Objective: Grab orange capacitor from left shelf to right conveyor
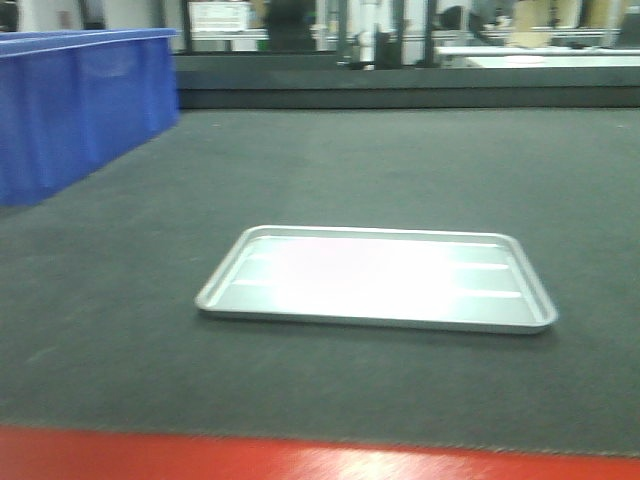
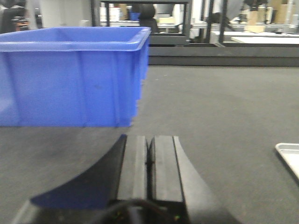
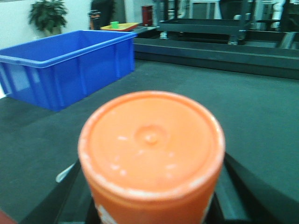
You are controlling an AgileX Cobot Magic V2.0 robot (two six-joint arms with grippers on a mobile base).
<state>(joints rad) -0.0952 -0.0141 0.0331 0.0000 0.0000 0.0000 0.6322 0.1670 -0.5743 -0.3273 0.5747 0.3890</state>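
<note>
Landmark: a large blue plastic crate [image 1: 80, 110] with ribbed walls and an open top, standing on the belt at the far left of the front view.

Belt: the right conveyor [image 1: 400, 150], a wide, dark grey textured surface under the crate, running away from it to the right. Its red side frame [image 1: 300, 460] lies along the near edge, well apart from the crate.

Tray: a shallow, shiny rectangular steel tray [image 1: 375, 275] lies flat on the belt, to the right of the crate and nearer the front camera, apart from it. Nothing shows inside it.

Task thing: the orange capacitor [image 3: 152, 144], a bright orange cylinder with a flat, dimpled top, is held roughly sideways and fills the right wrist view. The crate sits beyond it to the left, well apart. A trace of white print shows low on its side, too cropped to read.

Right pincer: the right gripper [image 3: 152, 205] has dark fingers [image 3: 243, 186] hugging both sides of the capacitor, clasped on it below the cap. The contact itself is hidden.

Left pincer: the left gripper [image 2: 148, 154] is pressed together, only a thin seam between its black pads [image 2: 164, 158], with nothing held. It hangs low over the belt, the crate ahead to its left.
</note>
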